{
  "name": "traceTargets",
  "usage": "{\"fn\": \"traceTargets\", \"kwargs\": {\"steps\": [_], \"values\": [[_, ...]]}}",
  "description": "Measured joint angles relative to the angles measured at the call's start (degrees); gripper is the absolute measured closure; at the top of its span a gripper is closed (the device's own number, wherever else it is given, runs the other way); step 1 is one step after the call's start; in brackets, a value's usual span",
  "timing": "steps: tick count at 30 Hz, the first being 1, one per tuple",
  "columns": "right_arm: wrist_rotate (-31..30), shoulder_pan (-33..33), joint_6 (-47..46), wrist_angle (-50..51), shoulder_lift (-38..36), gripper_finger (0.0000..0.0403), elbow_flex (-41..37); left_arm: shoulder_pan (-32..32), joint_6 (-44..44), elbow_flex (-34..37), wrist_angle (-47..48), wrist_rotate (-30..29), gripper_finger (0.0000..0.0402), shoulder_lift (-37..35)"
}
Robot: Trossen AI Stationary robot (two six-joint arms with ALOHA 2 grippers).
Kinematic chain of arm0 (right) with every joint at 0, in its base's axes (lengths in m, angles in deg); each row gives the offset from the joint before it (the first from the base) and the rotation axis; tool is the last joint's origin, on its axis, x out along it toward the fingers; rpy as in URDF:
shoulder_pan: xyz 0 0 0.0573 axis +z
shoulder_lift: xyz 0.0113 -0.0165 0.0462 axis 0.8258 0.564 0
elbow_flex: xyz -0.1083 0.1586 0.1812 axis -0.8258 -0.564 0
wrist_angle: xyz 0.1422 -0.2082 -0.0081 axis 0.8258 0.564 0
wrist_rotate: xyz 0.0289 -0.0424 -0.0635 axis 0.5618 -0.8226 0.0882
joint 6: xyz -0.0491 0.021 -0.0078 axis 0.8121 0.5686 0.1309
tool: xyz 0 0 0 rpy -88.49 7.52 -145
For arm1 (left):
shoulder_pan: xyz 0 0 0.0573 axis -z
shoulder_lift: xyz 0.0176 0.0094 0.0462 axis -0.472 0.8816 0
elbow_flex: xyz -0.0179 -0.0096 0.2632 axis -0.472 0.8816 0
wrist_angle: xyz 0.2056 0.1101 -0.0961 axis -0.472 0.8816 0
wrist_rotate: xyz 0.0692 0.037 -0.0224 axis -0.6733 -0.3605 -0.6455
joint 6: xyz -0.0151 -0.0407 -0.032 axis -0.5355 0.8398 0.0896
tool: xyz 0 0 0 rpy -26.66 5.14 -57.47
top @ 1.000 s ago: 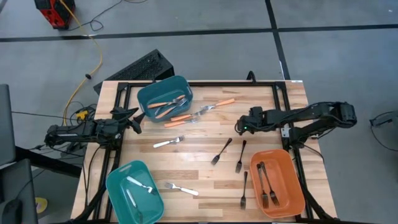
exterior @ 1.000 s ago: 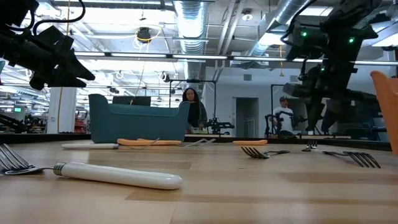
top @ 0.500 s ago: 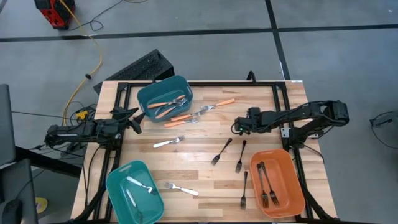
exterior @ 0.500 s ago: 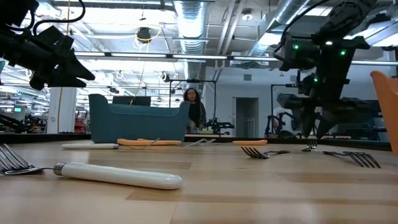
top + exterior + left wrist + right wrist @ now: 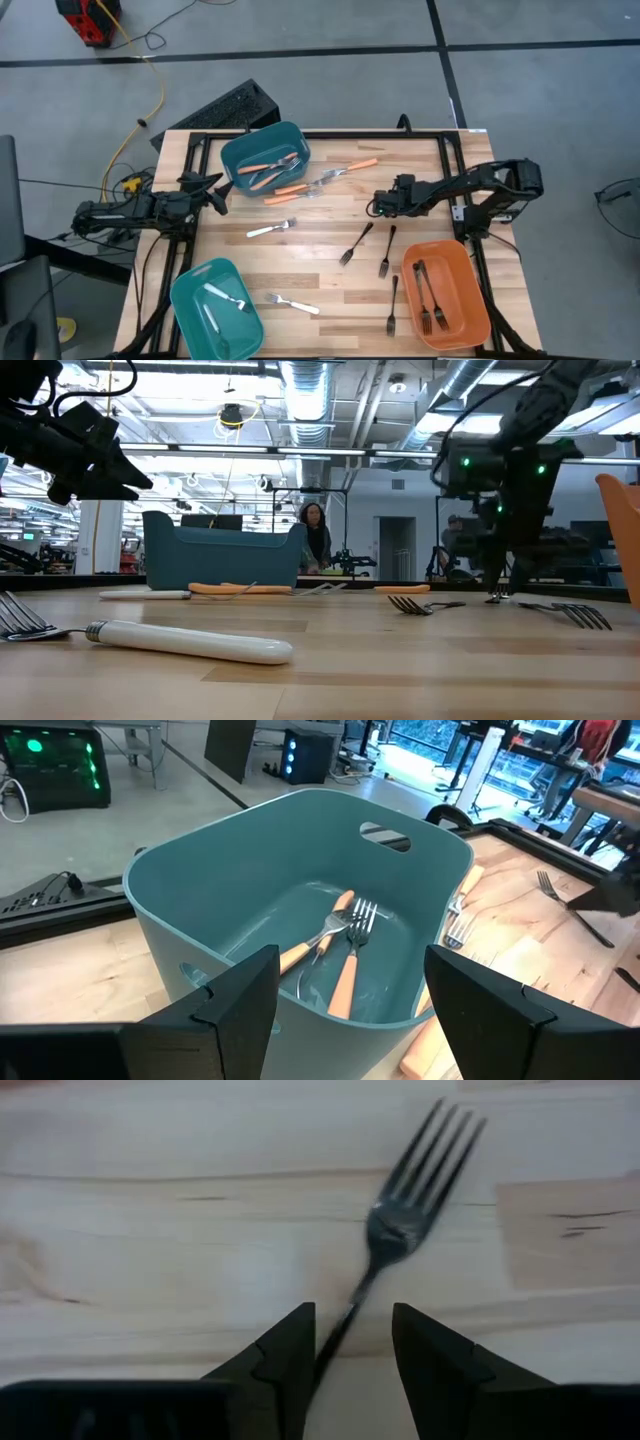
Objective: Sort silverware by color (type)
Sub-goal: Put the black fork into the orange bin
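Note:
My right gripper [image 5: 379, 206] [image 5: 352, 1320] is open, pointing down over the table's middle. Its fingers stand on either side of a black fork's handle [image 5: 340, 1330] without touching it; the tines [image 5: 425, 1150] point away. Another black fork lies flat just near of it, a third [image 5: 392, 305] lies by the orange bin [image 5: 470, 300]. Orange-handled forks [image 5: 345, 170] [image 5: 293, 190] and white forks [image 5: 270, 229] [image 5: 292, 302] lie loose. My left gripper [image 5: 215, 190] [image 5: 352, 960] waits open beside the far teal bin [image 5: 240, 155].
The far teal bin [image 5: 200, 890] holds orange-handled forks [image 5: 345, 970]. The near teal bin [image 5: 190, 300] holds a white fork [image 5: 228, 297]. The orange bin holds black forks [image 5: 428, 295]. A person [image 5: 314, 540] stands in the room beyond the table.
My right gripper has moved toward the table's left edge and come down close to the tabletop over the black forks' handle ends. The forks and bins have stayed where they were.

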Motion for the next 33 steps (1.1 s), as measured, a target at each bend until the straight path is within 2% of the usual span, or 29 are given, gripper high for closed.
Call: {"fn": "traceTargets", "kwargs": {"steps": [7,10,20,33], "values": [[-1.3,0.1,-1.1,-1.5,4.1,0.0244,0.2,0.0,0.0,0.0,0.0,0.0,0.0167,0.0],[-1.1,0.1,-1.1,-1.3,4.3,0.0258,0.2,0.0,0.0,0.0,0.0,0.0,0.0167,0.0],[-0.5,0.1,1.7,-1.5,4.4,0.0382,0.1,0.0,0.5,0.0,0.0,0.0,0.0167,0.0],[-0.9,0.3,3.8,-3.5,4.3,0.0382,0.0,0.0,1.5,0.0,0.0,0.0,0.0167,0.0]]}}
